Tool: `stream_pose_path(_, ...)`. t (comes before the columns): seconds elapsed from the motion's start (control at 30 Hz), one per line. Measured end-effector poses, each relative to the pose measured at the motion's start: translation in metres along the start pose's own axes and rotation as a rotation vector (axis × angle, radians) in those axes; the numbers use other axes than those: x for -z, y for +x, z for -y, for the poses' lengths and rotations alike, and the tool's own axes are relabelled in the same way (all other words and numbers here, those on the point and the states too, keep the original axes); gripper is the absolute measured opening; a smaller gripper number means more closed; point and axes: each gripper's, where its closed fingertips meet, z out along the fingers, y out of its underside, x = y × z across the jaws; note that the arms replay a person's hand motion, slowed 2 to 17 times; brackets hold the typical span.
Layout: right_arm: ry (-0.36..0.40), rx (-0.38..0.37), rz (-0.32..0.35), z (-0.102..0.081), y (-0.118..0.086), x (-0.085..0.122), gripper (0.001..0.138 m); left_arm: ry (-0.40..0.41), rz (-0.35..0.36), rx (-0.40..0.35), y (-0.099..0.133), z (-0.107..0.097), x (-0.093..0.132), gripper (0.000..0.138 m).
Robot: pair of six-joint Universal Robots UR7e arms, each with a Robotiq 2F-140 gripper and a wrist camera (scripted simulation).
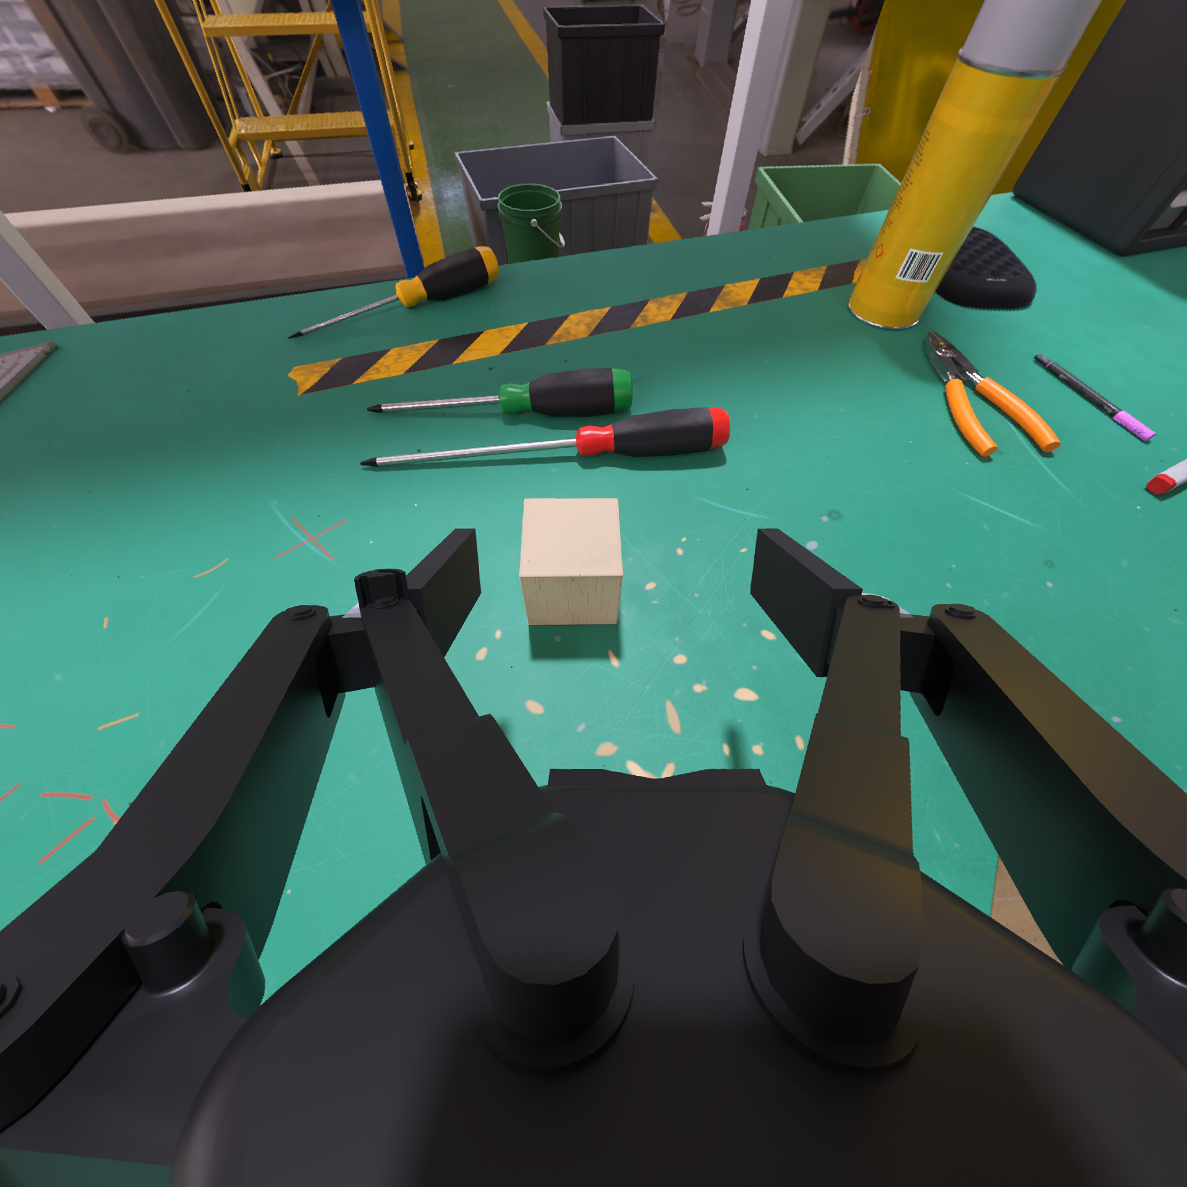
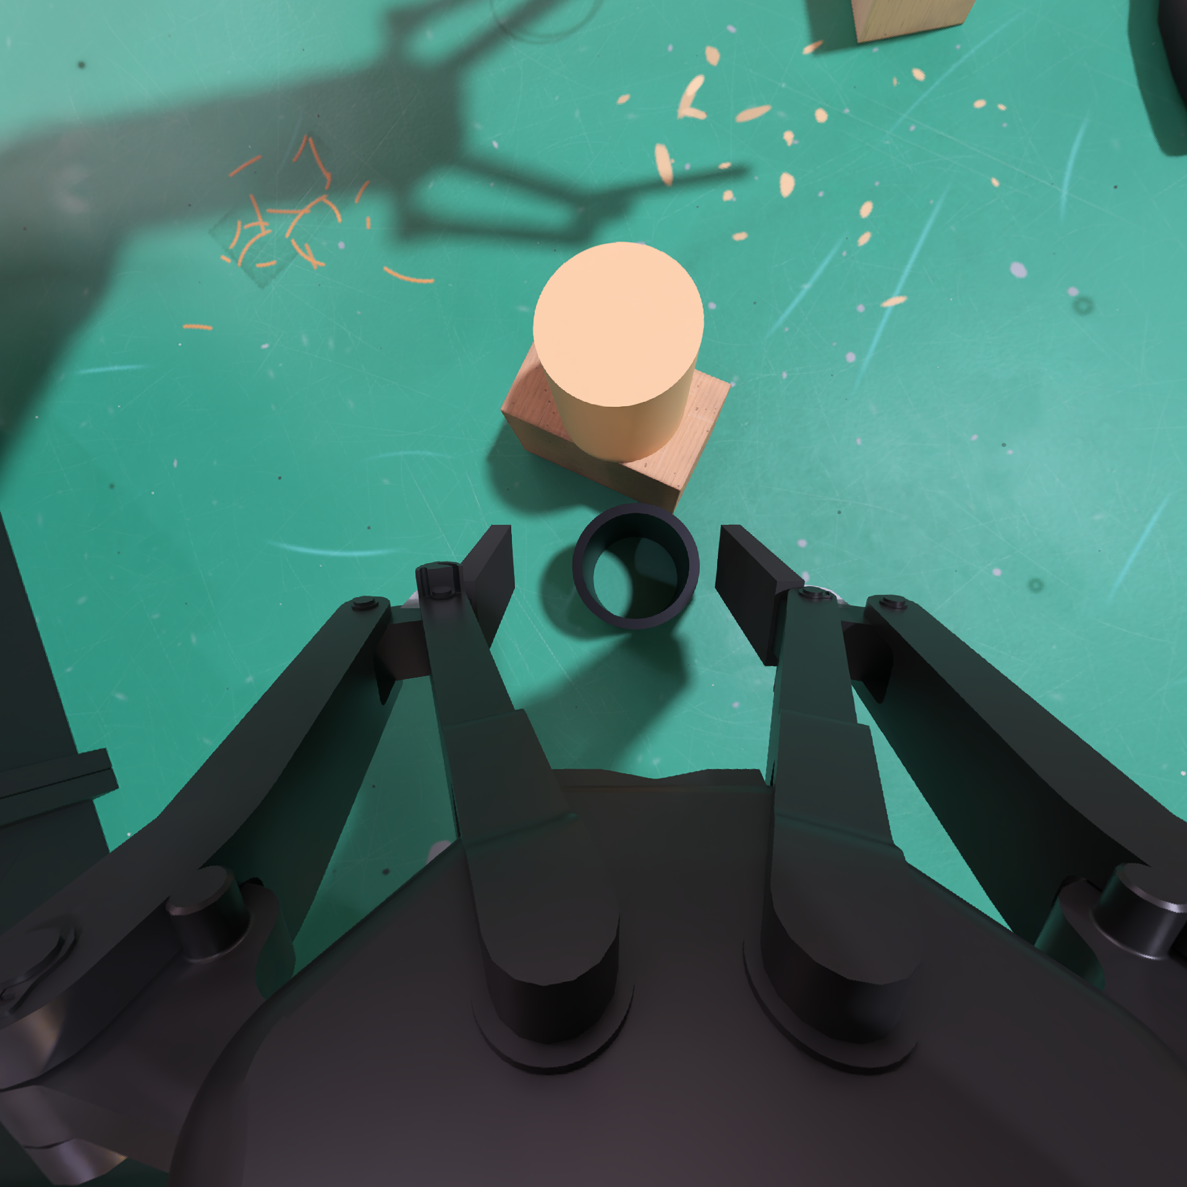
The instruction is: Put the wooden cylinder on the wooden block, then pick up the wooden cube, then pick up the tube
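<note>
In the left wrist view, the pale wooden cube [image 1: 570,560] rests on the green mat. My left gripper [image 1: 615,581] is open and empty, with the cube between its fingertips, closer to the left one and touching neither. In the right wrist view, the light wooden cylinder [image 2: 618,347] stands upright on the flat wooden block [image 2: 690,443]. A short black tube [image 2: 634,565] stands on end just in front of the block. My right gripper [image 2: 615,565] is open above the tube, its fingertips on either side. The cube's corner shows in the right wrist view [image 2: 905,19].
Beyond the cube lie a red-handled screwdriver [image 1: 652,433], a green-handled one [image 1: 568,393], a yellow-handled one [image 1: 449,277] and a striped tape strip [image 1: 578,324]. A tall yellow can [image 1: 944,186], orange pliers [image 1: 989,401] and a marker [image 1: 1092,397] sit at the right. Bins stand past the table edge.
</note>
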Motion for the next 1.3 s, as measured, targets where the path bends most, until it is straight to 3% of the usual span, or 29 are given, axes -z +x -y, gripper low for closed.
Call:
stream_pose_path(0.5, 0.022, 0.010, -0.013, 0.004, 0.001, 0.005, 0.084, -0.026, 0.015, -0.030, -0.001, -0.006, -0.017, 0.110)
stream_pose_path(1.3, -0.016, 0.053, -0.034, -0.003, 0.004, 0.004, 0.084, -0.029, 0.128, -0.137, -0.010, -0.008, -0.042, 0.114)
